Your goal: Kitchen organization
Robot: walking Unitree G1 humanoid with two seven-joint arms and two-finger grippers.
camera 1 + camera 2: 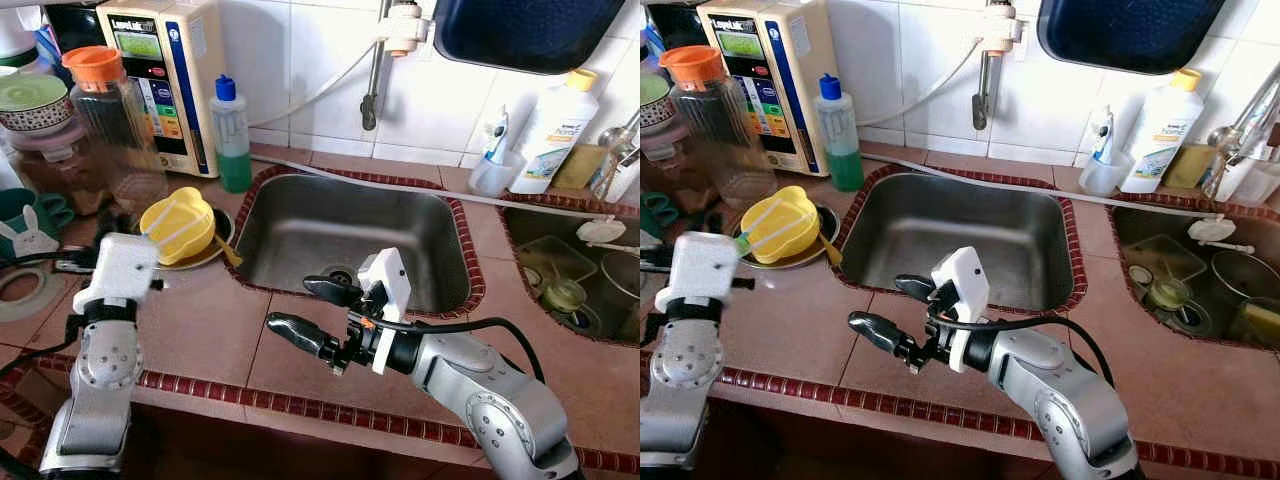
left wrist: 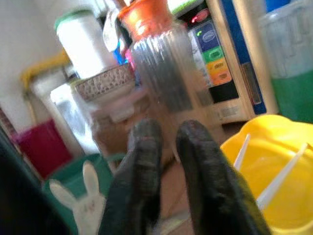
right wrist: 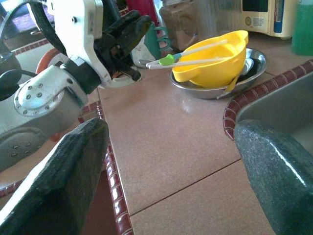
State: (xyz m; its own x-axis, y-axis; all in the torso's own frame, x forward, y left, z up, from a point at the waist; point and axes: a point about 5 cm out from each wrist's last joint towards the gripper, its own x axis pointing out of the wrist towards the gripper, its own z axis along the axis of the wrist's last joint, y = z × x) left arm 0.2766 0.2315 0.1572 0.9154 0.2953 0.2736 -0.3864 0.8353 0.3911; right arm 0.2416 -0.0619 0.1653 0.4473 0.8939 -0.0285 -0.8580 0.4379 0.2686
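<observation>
Pincers poised over the tabletop, both empty.

Right pincer (image 1: 318,312), at lower centre of the frame, gapes wide before the sink (image 1: 300,225), holding nothing; left pincer (image 2: 168,161), at left, has its fingers nearly together, also empty. Just beyond it, a yellow bowl (image 1: 178,224) sits in a steel dish (image 1: 222,243), chopsticks (image 3: 195,55) across it. It looks like light, stiff, slippery plastic; best pinched at the rim, away from the loose chopsticks.

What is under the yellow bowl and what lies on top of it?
The yellow bowl sits in a metal dish; white chopsticks lie across its rim. The dish's contents beneath it are hidden.
</observation>
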